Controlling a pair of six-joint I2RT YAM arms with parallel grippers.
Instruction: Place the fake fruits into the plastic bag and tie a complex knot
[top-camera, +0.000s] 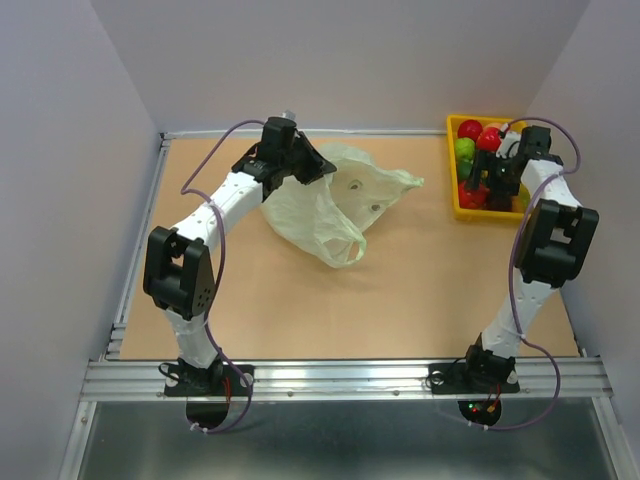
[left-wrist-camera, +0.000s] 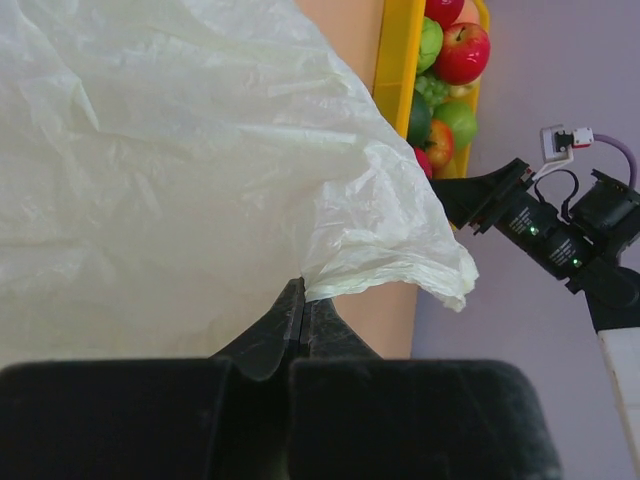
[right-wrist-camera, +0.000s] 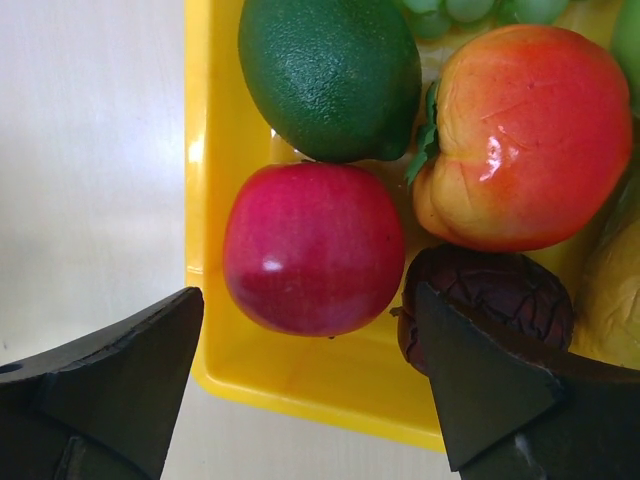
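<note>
The pale-green plastic bag (top-camera: 330, 205) lies crumpled at the table's far middle. My left gripper (top-camera: 315, 165) is shut on the bag's edge; in the left wrist view the fingers (left-wrist-camera: 303, 290) pinch the bag (left-wrist-camera: 150, 150). The fake fruits (top-camera: 478, 135) sit in the yellow tray (top-camera: 455, 205) at the far right. My right gripper (top-camera: 495, 190) hangs open over the tray's near end. In the right wrist view it (right-wrist-camera: 308, 295) straddles a red apple (right-wrist-camera: 310, 245), beside a dark green fruit (right-wrist-camera: 330, 70), an orange-red fruit (right-wrist-camera: 525, 130), a dark purple fruit (right-wrist-camera: 490, 290) and green grapes (right-wrist-camera: 470, 10).
The yellow tray's rim (right-wrist-camera: 300, 385) lies just under my right fingers. The tray (left-wrist-camera: 398, 60) and the right arm (left-wrist-camera: 560, 235) also show in the left wrist view. Purple walls close the table's far and side edges. A metal rail runs along the near edge.
</note>
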